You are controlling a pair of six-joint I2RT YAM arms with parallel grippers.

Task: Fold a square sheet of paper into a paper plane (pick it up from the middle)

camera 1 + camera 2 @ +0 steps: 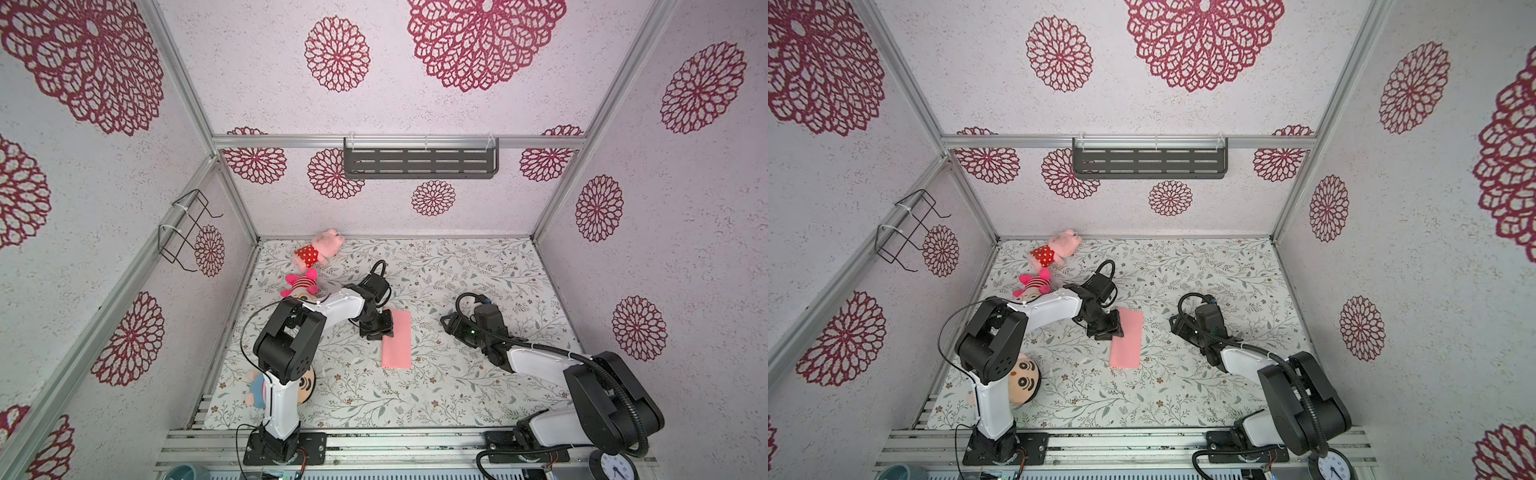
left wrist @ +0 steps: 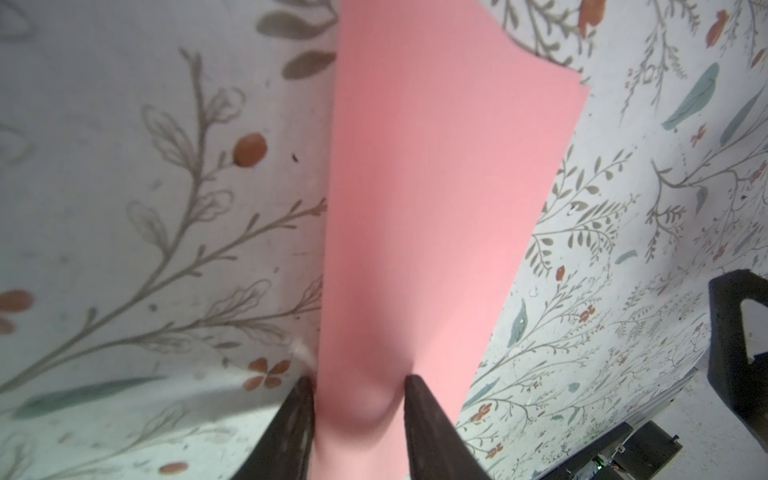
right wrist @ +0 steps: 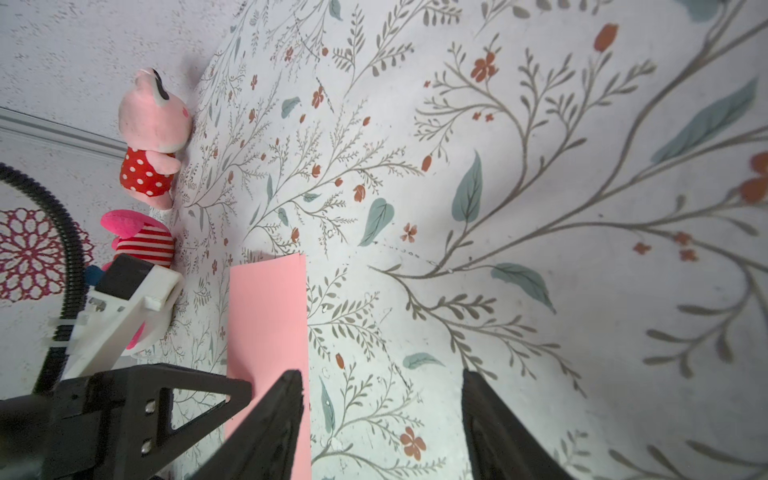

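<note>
The square sheet of paper [image 1: 397, 340] [image 1: 1127, 338] lies folded into a long light pink rectangle in the middle of the table. My left gripper [image 1: 384, 330] [image 1: 1115, 328] stands at its left long edge. In the left wrist view its jaws [image 2: 359, 380] are opening at the paper [image 2: 436, 208]: one finger is at the edge, the other rests on the surface, and the paper bulges between them. My right gripper [image 1: 446, 326] [image 3: 380, 372] hangs open and empty over bare table, just right of the paper [image 3: 268, 316]. No paper plane shows in any view.
Two pink plush toys [image 1: 318, 249] [image 1: 301, 284] lie at the back left. A doll head [image 1: 305, 384] sits by the left arm's base. A dark shelf [image 1: 419, 162] hangs on the back wall and a wire rack [image 1: 187, 230] on the left wall.
</note>
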